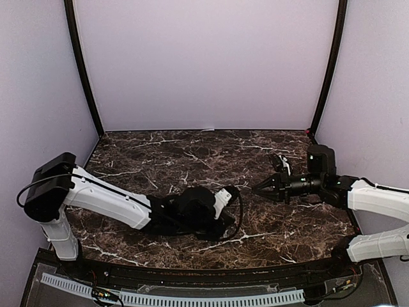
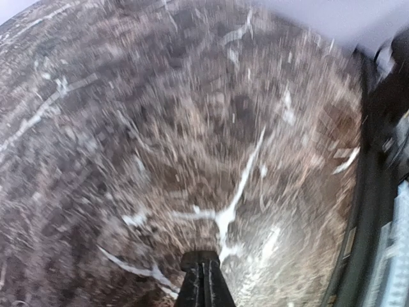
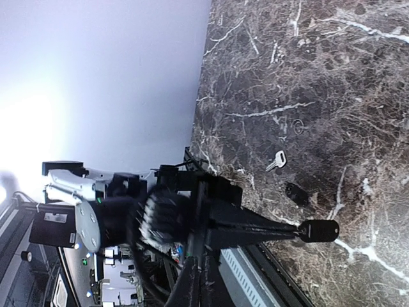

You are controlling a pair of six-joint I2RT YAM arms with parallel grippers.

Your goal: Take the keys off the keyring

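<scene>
**Robotics laboratory test cell.** A dark marble-patterned tabletop (image 1: 192, 150) sits inside plain pale backdrop panels (image 1: 204, 64) framed by black poles (image 1: 84, 70). 2 white-and-black robot arms (image 1: 108, 198) and a slotted cable duct (image 1: 192, 299) occupy its near edge.

Legible markings: none; no text, label, brand, number or sign can be read on the marble table (image 1: 192, 150), left arm (image 1: 105, 197), right arm (image 1: 380, 195) or back wall (image 1: 204, 64).
</scene>
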